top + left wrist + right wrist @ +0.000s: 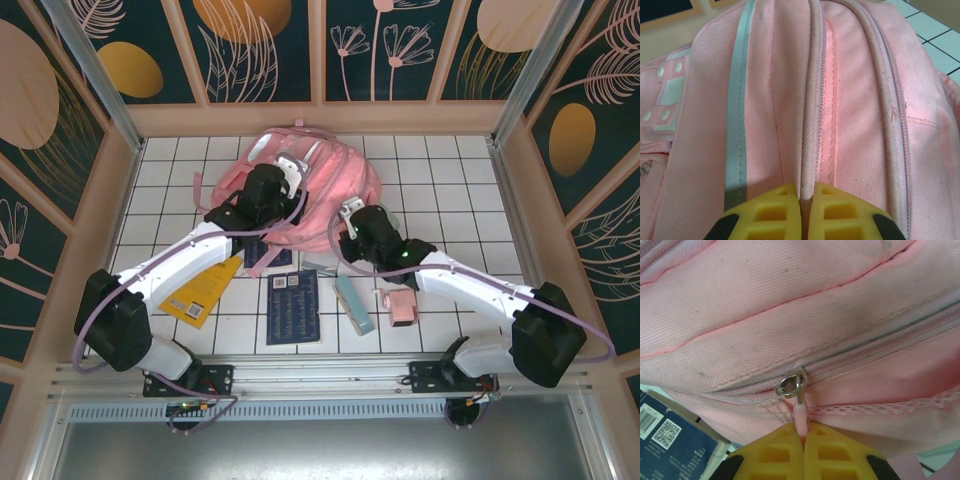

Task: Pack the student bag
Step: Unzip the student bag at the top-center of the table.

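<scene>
The bag (340, 180) is lying at the far middle of the tiled surface (450, 200), slumped on its side, and both arms are reaching onto it. The step in hand looks like opening it. The right fingers (830, 450) are clenching the pink zip pull (800, 417) that is hanging from the metal slider (790, 385), at the bag's near right edge. The left fingers (775, 212) are pinching a piped ridge (810, 100) of fabric on the bag's upper left part, apparently bracing it.

The zip is looking closed along the stretch that is showing, so nothing is going in yet. A yellow book (205, 290), a blue book (292, 305), a teal box (355, 305) and a pink box (402, 305) are waiting on the surface near the arm bases.

The next move is probably calling for a steady pull along the zip line, not away from the cloth, with the left grip keeping the soft fabric taut so the slider is not bunching it.

From above, the bag's long axis is running roughly left to right across the surface. A pink loop is showing at its far edge and a strap is trailing toward the near side. Which end is the top I cannot tell.
</scene>
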Robot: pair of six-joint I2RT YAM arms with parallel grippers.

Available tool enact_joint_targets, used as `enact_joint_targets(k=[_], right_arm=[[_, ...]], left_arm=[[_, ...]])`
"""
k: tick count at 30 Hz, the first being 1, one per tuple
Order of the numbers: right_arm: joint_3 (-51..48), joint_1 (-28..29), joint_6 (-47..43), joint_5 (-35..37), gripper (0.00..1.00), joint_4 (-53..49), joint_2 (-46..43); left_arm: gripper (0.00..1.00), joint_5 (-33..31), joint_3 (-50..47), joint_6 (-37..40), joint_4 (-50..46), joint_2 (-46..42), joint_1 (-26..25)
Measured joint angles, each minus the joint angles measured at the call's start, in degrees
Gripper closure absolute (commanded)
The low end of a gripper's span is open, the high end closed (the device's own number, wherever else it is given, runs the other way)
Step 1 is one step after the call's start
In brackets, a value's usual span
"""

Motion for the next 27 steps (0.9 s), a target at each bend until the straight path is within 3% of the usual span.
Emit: enact_joint_targets(k=[16, 27], right_arm=[[11.7, -7.4, -14.4, -4.4, 1.00, -13.7, 3.5], [17.9, -13.3, -18.4, -5.8, 1.00, -15.9, 5.7]], left_arm=[[1.00, 0.1, -3.7, 5.7, 2.9, -3.0, 0.3], [1.00, 0.7, -5.3, 8.6, 4.6, -5.5, 0.3]])
